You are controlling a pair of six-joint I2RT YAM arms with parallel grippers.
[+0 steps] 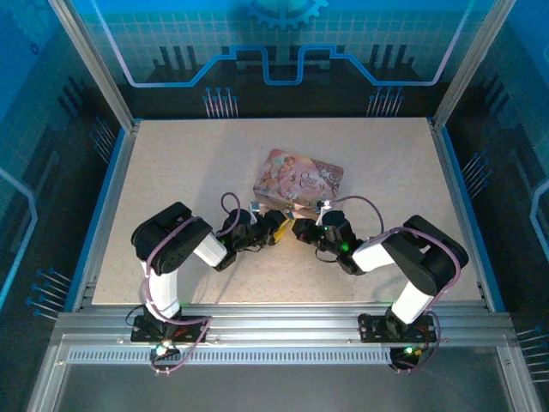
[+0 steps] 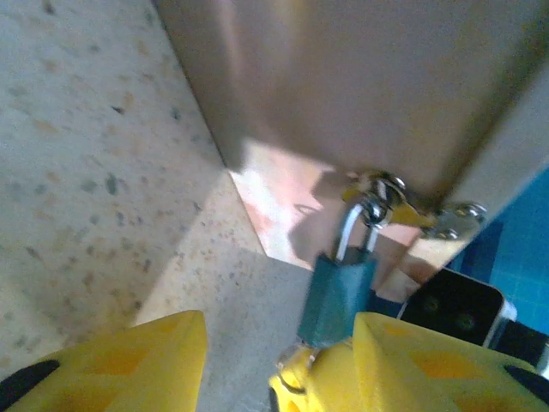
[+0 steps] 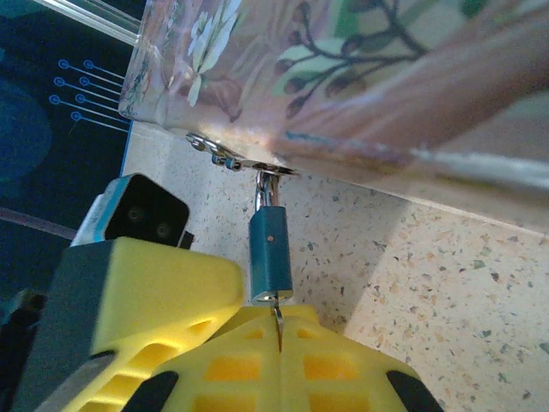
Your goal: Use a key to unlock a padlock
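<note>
Two black arms meet at the middle of the speckled beige table in the overhead view. The left gripper and right gripper are tip to tip just in front of the pink illustrated rectangular tin. Whatever lies between the tips is too small to make out from here.

From the left wrist, the small teal-blue padlock is hooked by its silver metal shackle through a small metal hasp on the tin's side wall. The left gripper has its yellow padded fingers spread wide. The padlock sits between them, close against the right-hand one and perhaps touching it.

From the right wrist, the right gripper has its yellow pads pressed together on the thin dark metal key, whose tip enters the bottom of the padlock. The padlock's shackle passes through the hasp at the tin's lower edge, over the table. A yellow finger of the left gripper sits just beside the padlock.
</note>
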